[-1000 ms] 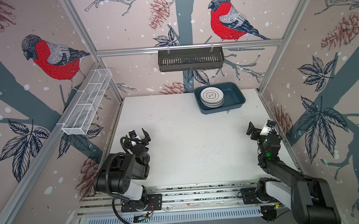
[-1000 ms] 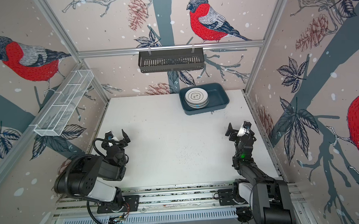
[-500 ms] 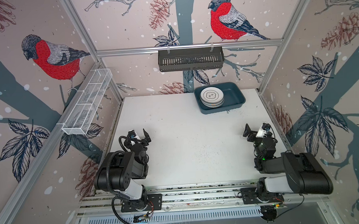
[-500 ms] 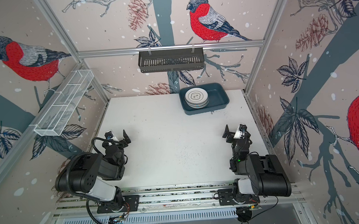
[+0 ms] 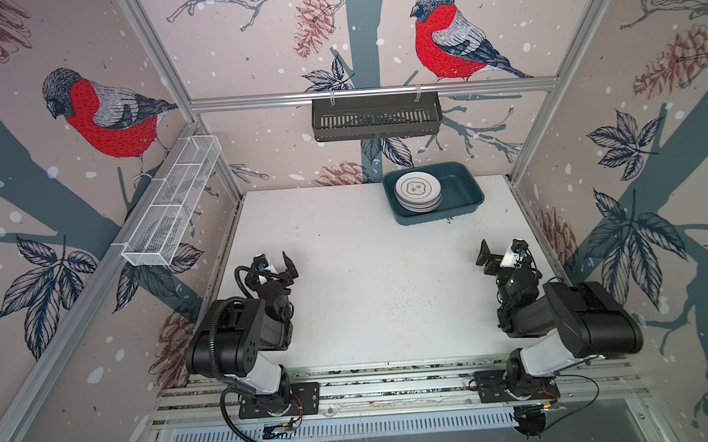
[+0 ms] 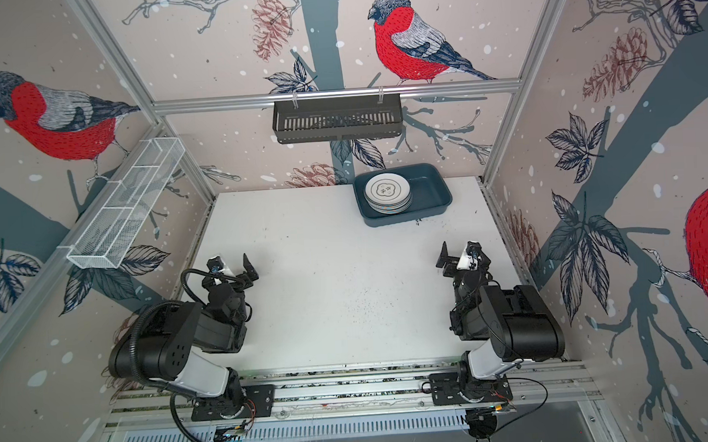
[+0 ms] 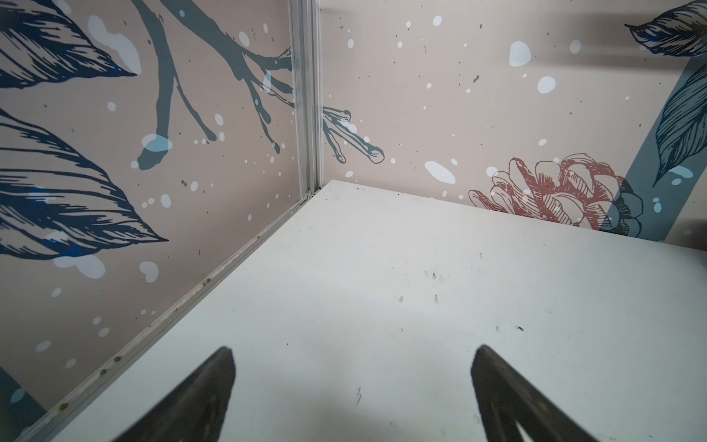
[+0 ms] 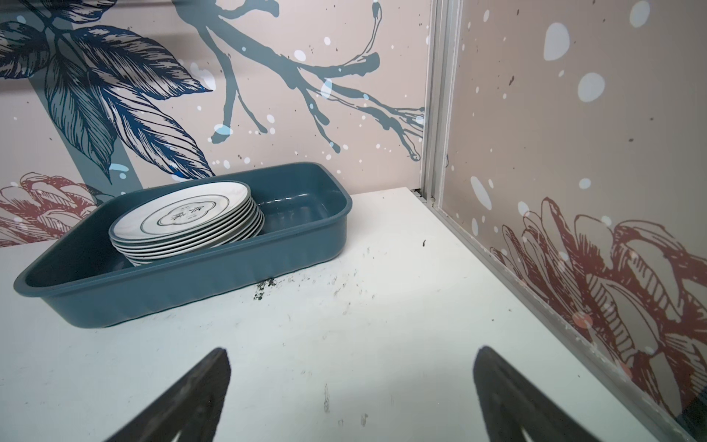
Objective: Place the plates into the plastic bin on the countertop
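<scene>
R gripper jaws apart, empty; arm's elbow has swung up and slightly left in the outside views since a sec ago. L gripper apart, empty, lower left. plates stacked in left half of plastic bin, top centre-right of countertop. You see none loose, so task prob done.

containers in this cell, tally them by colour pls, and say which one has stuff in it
teal plastic bin: 1, holding the stacked plates
black slotted basket: 1, nothing seen inside
white wire basket: 1, nothing seen inside
total: 3
</scene>
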